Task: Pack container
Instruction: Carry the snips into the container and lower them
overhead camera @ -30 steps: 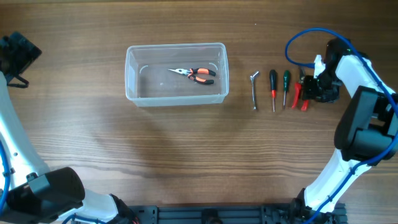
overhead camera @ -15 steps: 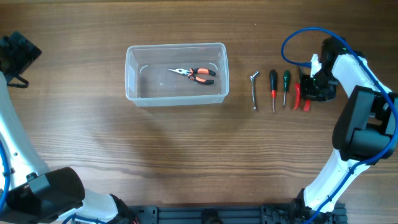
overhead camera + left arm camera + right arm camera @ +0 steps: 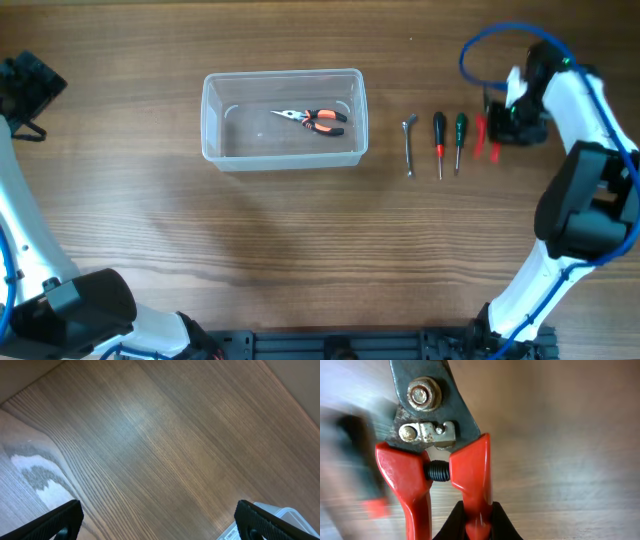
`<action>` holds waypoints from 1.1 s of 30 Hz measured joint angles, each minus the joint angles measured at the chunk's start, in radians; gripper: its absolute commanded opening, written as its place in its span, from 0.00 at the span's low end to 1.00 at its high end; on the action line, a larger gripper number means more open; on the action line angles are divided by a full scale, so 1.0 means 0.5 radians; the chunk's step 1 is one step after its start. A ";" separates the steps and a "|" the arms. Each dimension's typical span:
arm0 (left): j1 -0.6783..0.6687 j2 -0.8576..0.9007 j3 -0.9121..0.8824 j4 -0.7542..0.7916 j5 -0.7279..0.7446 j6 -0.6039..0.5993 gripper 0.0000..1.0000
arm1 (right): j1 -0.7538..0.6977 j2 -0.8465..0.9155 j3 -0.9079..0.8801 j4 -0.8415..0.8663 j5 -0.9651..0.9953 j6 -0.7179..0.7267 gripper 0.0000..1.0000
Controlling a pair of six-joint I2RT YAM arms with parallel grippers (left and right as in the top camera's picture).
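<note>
Clear container, upright, open-topped, left of centre

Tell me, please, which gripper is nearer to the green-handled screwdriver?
Right. The right gripper, clamped on red-handled cutters, sits just beside the green-handled screwdriver; the left gripper is far beyond the container.

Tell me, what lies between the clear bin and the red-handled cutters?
In the overhead view, from bin to cutters: a bent metal key, a black-and-red screwdriver, a green-handled screwdriver.
</note>
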 measured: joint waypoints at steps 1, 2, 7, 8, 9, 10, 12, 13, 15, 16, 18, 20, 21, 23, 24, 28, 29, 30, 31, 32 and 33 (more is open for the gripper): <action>0.000 0.000 0.000 0.000 0.000 0.000 1.00 | 0.013 -0.062 0.082 -0.009 -0.072 0.005 0.04; 0.000 0.000 0.000 0.000 0.000 0.000 1.00 | 0.029 -0.118 0.142 -0.011 -0.123 0.007 0.05; 0.000 0.000 0.000 0.000 -0.001 0.000 1.00 | 0.298 -0.569 0.467 0.103 -0.362 -0.029 0.04; 0.000 0.000 0.000 0.000 0.000 0.000 1.00 | 0.384 -0.647 0.504 0.131 -0.402 -0.073 0.04; 0.000 0.000 0.000 -0.001 0.000 0.000 1.00 | 0.513 -0.745 0.536 0.177 -0.460 -0.133 0.04; 0.000 0.000 0.000 0.000 0.000 0.000 1.00 | 0.659 -0.826 0.557 0.214 -0.507 -0.201 0.04; 0.000 0.000 0.000 0.000 -0.001 0.000 1.00 | 0.928 -0.920 0.578 0.266 -0.585 -0.369 0.04; 0.000 0.000 0.000 0.000 0.000 0.000 1.00 | 1.044 -0.938 0.581 0.279 -0.613 -0.459 0.04; 0.000 0.000 0.000 0.000 0.000 0.000 1.00 | 1.291 -0.935 0.581 0.291 -0.665 -0.687 0.04; 0.000 0.000 0.000 0.000 0.000 0.000 1.00 | 1.409 -0.906 0.581 0.288 -0.678 -0.825 0.04; 0.000 0.000 0.000 0.000 0.000 0.000 1.00 | 1.569 -0.821 0.581 0.288 -0.685 -1.082 0.04; 0.000 0.000 0.000 0.000 0.000 0.000 1.00 | 1.685 -0.702 0.581 0.297 -0.670 -1.307 0.04; 0.000 0.000 0.000 0.000 0.000 0.000 1.00 | 1.730 -0.626 0.579 0.315 -0.649 -1.407 0.04; 0.000 0.000 0.000 -0.001 0.000 0.000 1.00 | 1.774 -0.497 0.578 0.365 -0.597 -1.509 0.04; 0.000 0.000 0.000 0.000 0.001 0.000 1.00 | 1.785 -0.406 0.578 0.407 -0.558 -1.558 0.04; 0.000 0.000 0.000 -0.002 0.000 0.000 1.00 | 1.772 -0.115 0.576 0.597 -0.399 -1.653 0.04; 0.000 0.000 0.000 0.001 0.001 0.000 1.00 | 1.757 0.004 0.573 0.674 -0.323 -1.682 0.04; 0.000 0.000 0.000 -0.001 -0.001 0.000 1.00 | 1.749 0.070 0.561 0.725 -0.272 -1.695 0.04; 0.000 0.000 0.000 0.000 0.000 0.000 1.00 | 1.743 0.111 0.553 0.776 -0.241 -1.703 0.04; 0.000 0.000 0.000 -0.001 0.000 0.000 1.00 | 1.740 0.147 0.551 0.813 -0.216 -1.711 0.04; 0.000 0.000 0.000 0.000 0.000 0.000 1.00 | 1.736 0.187 0.547 0.857 -0.185 -1.717 0.04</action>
